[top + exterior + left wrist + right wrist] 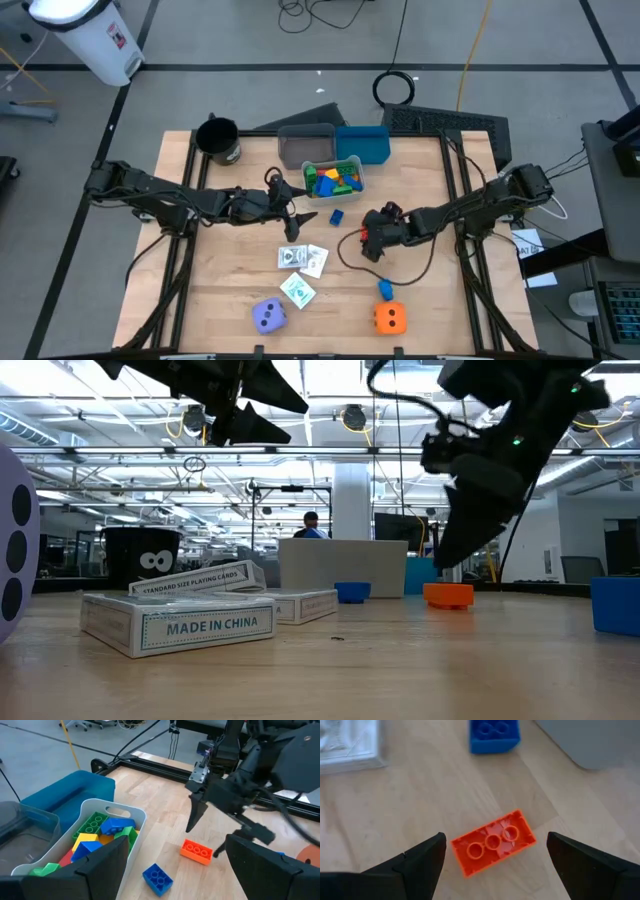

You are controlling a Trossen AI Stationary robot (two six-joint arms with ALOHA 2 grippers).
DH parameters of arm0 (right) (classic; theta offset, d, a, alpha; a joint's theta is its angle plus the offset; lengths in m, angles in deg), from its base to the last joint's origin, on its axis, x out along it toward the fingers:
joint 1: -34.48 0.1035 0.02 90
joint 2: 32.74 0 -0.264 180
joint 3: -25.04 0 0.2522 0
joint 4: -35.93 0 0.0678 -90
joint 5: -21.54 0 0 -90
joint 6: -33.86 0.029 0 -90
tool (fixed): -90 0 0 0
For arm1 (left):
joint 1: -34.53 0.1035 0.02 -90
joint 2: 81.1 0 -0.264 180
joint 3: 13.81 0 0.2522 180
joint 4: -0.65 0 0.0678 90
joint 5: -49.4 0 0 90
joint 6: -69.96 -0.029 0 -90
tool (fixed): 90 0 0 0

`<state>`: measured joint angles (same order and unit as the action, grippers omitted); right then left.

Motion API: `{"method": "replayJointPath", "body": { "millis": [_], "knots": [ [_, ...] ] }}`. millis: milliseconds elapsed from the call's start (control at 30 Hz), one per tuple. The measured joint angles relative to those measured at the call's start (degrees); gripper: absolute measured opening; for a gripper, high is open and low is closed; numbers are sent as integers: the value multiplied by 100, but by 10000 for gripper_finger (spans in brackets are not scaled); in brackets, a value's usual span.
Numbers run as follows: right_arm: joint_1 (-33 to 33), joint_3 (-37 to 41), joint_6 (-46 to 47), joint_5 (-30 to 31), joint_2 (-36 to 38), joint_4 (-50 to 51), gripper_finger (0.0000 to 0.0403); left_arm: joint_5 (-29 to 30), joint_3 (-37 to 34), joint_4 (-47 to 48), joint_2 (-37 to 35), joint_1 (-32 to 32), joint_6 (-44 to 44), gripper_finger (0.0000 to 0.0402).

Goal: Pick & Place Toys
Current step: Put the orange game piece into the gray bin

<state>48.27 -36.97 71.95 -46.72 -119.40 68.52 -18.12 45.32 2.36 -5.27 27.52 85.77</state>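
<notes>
Orange brick, flat on tabletop, under right gripper, fingers wide, empty: pick approach; next, descend and close; left gripper wide, empty.

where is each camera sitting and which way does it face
High view: above the table, looking straight down; both arms show, left end effector and right end effector open.
Low view: at table-top height, looking level past the card boxes into the room; arms hang in from above.
Left wrist view: on the left arm, facing the white bin; own fingers at bottom.
Right wrist view: on the right arm, looking down on the orange block; own fingers flank it.
Shared: both wrist views show the orange block and blue block.
</notes>
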Motion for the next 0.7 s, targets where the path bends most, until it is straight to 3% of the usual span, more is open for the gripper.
{"method": "replayJointPath", "body": {
  "millis": [267, 700],
  "knots": [
    [-342, 264, 267, -530, -124, -678, 336, 2, 0, 4, 0, 0, 2, 335],
    [-617, 599, -211, -580, -128, -832, 336, 4, 0, 5, 0, 2, 2, 335]
  ]
}}
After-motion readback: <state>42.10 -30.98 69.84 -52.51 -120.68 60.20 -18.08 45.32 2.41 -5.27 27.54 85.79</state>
